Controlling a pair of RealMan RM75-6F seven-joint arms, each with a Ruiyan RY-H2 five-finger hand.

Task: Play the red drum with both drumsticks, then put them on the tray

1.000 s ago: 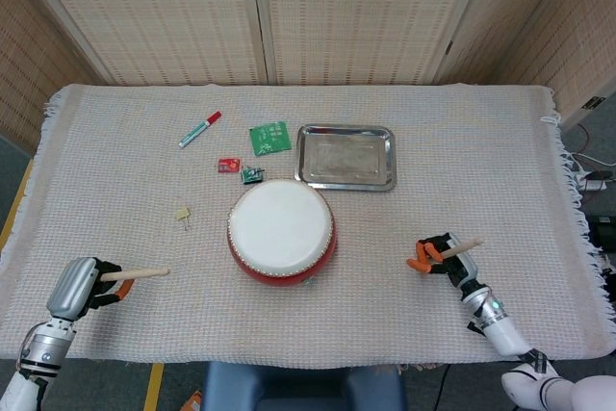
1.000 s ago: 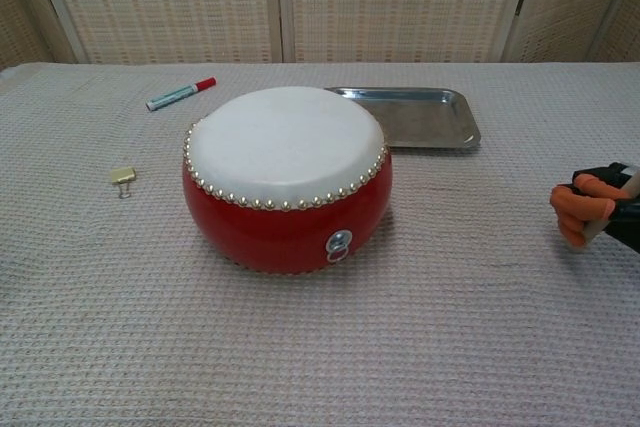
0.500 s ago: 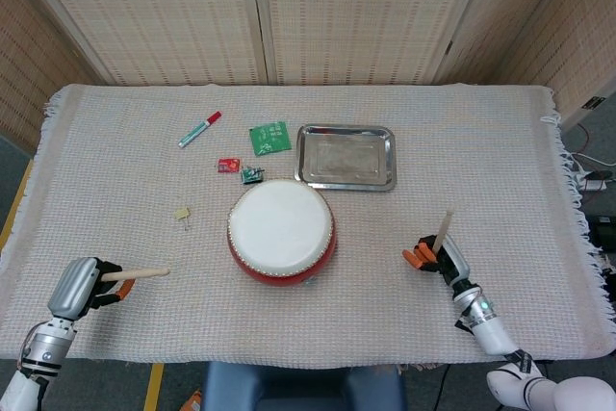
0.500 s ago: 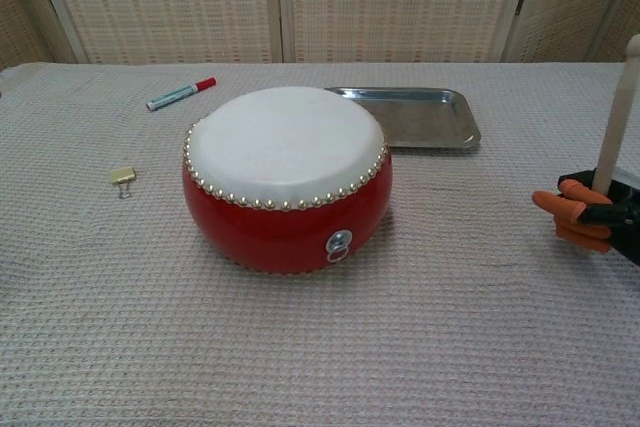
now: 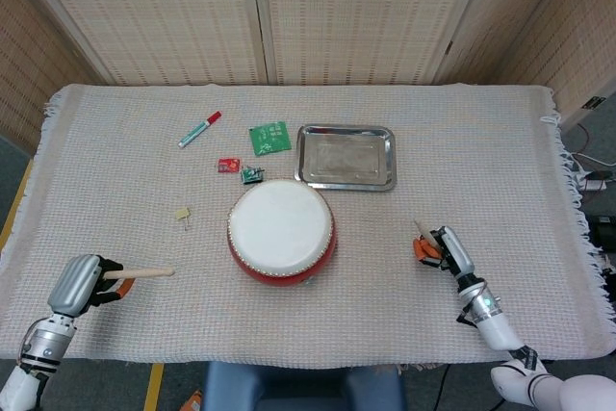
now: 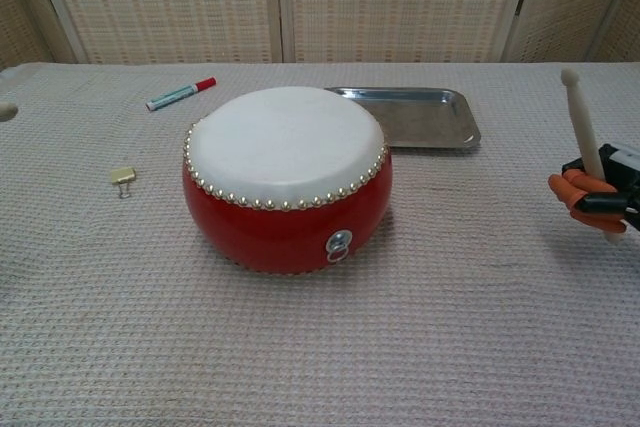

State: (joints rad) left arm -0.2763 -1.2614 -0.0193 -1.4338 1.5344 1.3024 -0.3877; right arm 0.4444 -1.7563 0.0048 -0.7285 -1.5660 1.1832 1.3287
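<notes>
plainly red drum (image 5: 281, 231), white skin

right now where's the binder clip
In the head view the binder clip lies on the cloth left of the red drum, below the marker; the chest view shows it left of the drum too.

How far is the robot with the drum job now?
Done: each hand holds a drumstick, the left hand and the right hand. In hand: the right drumstick stands raised, well away from the red drum. Left: playing, then laying both sticks on the tray, which holds none.
</notes>
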